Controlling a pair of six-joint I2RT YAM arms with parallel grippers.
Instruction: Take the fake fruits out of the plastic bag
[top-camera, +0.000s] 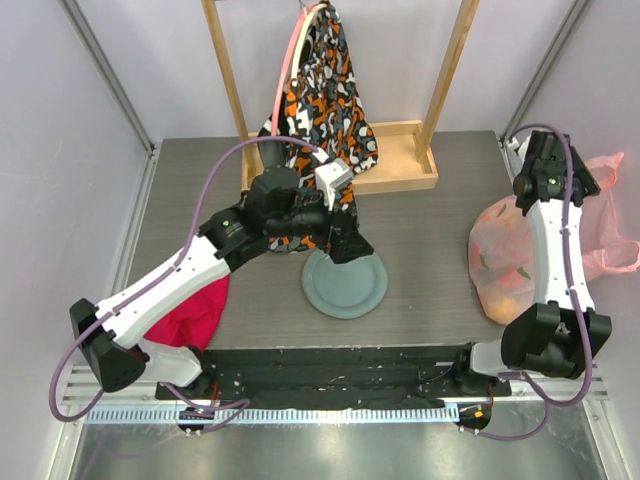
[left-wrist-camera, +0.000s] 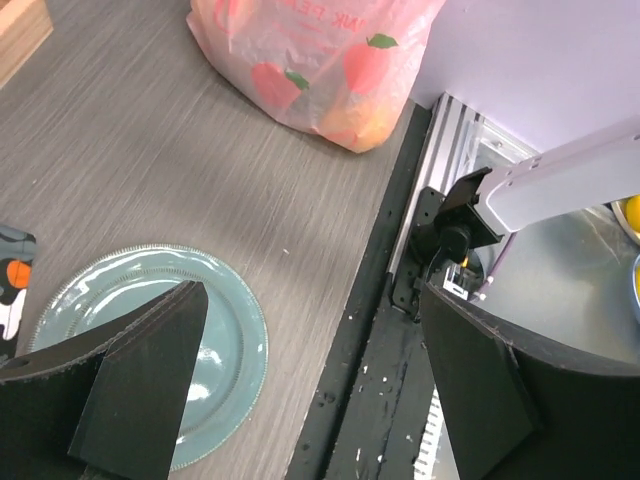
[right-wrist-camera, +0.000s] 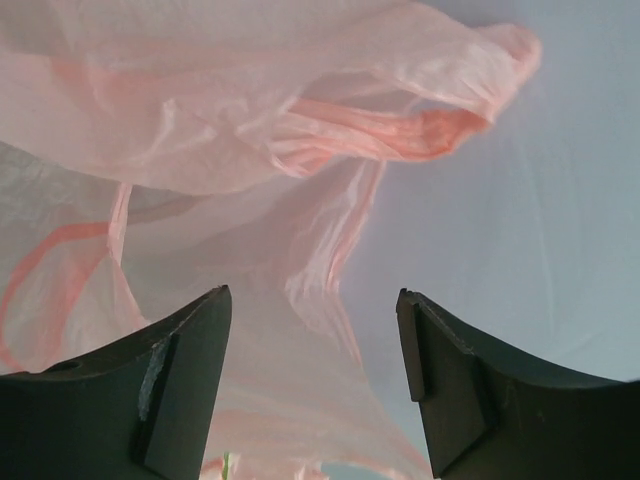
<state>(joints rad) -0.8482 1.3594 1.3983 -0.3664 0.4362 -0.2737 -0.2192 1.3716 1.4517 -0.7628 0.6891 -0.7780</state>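
Observation:
The pink plastic bag (top-camera: 500, 262) lies slumped at the table's right side, its handle loops (top-camera: 612, 232) spread toward the right wall. Orange lumps of the fake fruits (top-camera: 505, 303) show faintly through the film; the rest are hidden inside. My right gripper (top-camera: 580, 175) hovers by the bag's far end. In its wrist view the jaws (right-wrist-camera: 312, 300) are open, with crinkled bag film (right-wrist-camera: 250, 110) just beyond them and nothing pinched. My left gripper (top-camera: 345, 245) hangs open over the plate's far edge. Its wrist view (left-wrist-camera: 312, 300) looks across at the bag (left-wrist-camera: 310, 60).
A grey-green plate (top-camera: 345, 283) sits mid-table, also in the left wrist view (left-wrist-camera: 230, 340). A red cloth (top-camera: 190, 318) lies under my left arm. A patterned garment (top-camera: 320, 80) hangs from a wooden rack (top-camera: 400, 160) at the back. The right wall stands close behind the bag.

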